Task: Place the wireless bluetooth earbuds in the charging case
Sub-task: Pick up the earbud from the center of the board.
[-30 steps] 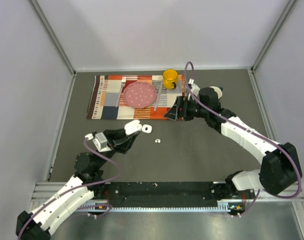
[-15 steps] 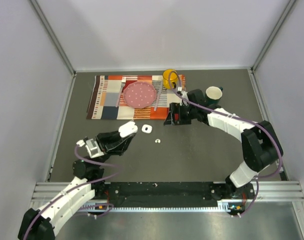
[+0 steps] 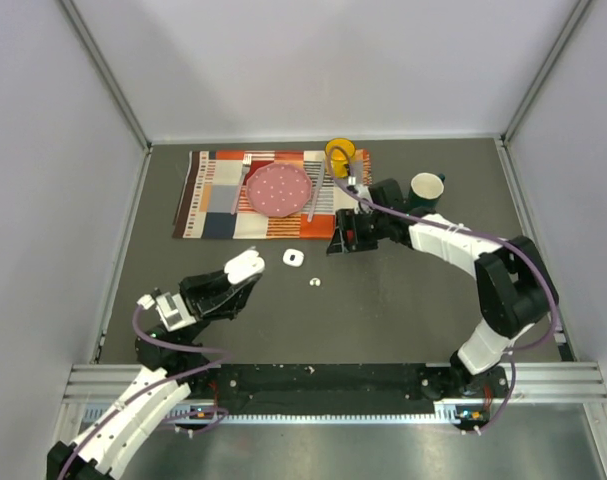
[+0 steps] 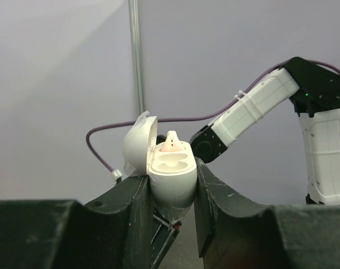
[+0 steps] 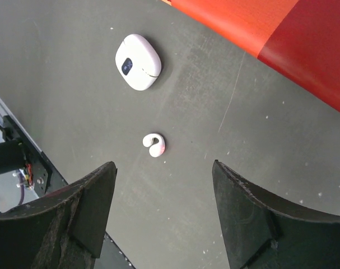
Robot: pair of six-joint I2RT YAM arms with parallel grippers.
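**Dark grey tabletop [image 3: 403,310]: earbud insertion status**

Left gripper [image 4: 171,193] is clamped on an open white egg-shaped plastic charging case [image 4: 168,171]. One small white earbud [image 4: 171,142] sits in the case's tray. Right gripper [image 5: 163,174] hangs with jaws spread and empty above a loose curled white earbud [image 5: 154,144] lying on the tabletop, near a closed white rounded case [image 5: 138,61].

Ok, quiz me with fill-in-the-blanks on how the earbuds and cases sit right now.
The left claw is shut on a small white plastic charging case whose lid is ____. The number of tiny white earbuds seated in it is ____. The right claw hangs open above a loose white earbud lying on the dark grey ____. Missing words: open; one; table.
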